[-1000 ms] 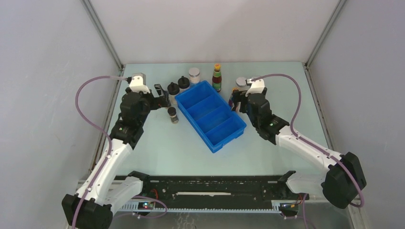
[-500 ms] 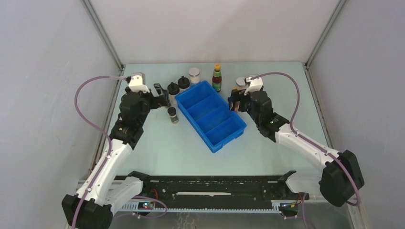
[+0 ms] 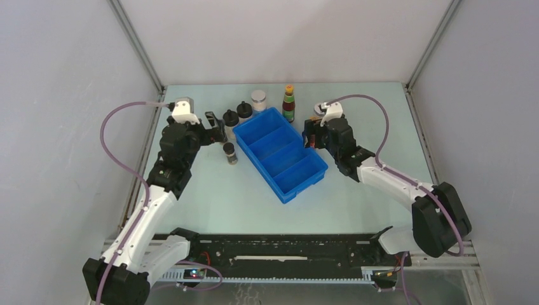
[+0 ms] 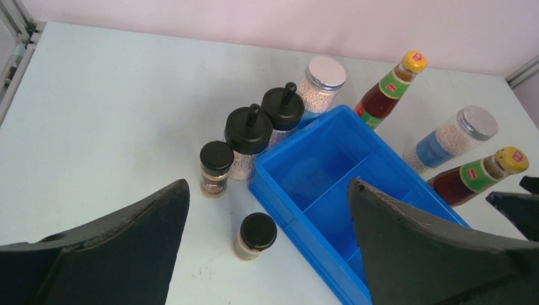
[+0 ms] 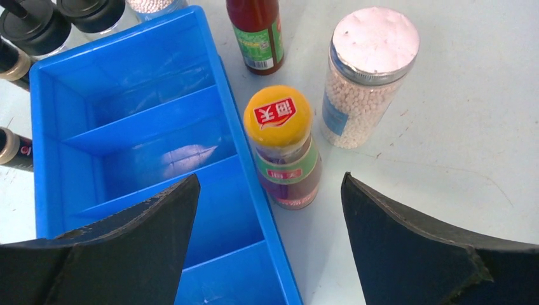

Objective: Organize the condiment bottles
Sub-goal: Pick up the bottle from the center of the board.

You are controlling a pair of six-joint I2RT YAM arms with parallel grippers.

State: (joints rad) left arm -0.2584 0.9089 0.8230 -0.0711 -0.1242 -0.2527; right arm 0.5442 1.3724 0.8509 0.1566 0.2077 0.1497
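My right gripper (image 3: 310, 135) (image 5: 270, 176) is open, just above and short of a tall dark-red bottle (image 5: 283, 146) with a yellow cap that stands against the right wall of the blue tray (image 5: 127, 140). A pale white-capped jar (image 5: 368, 76) stands beside it, and the second dark-red bottle (image 3: 288, 103) (image 5: 257, 32) stands farther back. My left gripper (image 3: 216, 130) (image 4: 267, 185) is open and empty above a short black-lidded spice jar (image 4: 256, 235) (image 3: 229, 153). Another spice jar (image 4: 216, 167), two black knob-lidded jars (image 4: 248, 136) (image 4: 283, 114) and a pale jar (image 4: 321, 82) stand left of the tray.
The blue divided tray (image 3: 281, 154) lies diagonally mid-table, with nothing in its compartments. The enclosure's grey walls and metal posts (image 3: 136, 47) ring the table. Bare tabletop (image 3: 222, 197) lies in front of the tray.
My right gripper has moved a little left and farther back, closer over the dark-red bottle at the tray's right side. The left arm has barely moved.
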